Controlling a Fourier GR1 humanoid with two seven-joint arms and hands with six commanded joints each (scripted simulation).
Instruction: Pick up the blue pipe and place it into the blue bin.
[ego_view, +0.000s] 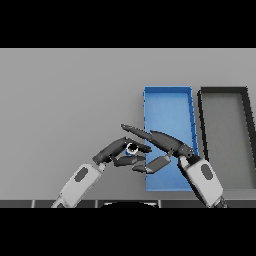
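Observation:
Only the round open end of the blue pipe shows, with a sliver of blue below it; the rest is hidden inside my left hand. That hand is curled round the pipe just beside the left wall of the blue bin. The bin is a long rectangular tray right of the table's centre, and its far half is bare. My right hand reaches in from the lower right over the bin's near half. Its fingers are straight and point left towards the pipe, with the thumb below them. Whether it touches the pipe is unclear.
A dark grey bin of similar shape stands just right of the blue one. Grey table stretches to the left and far side.

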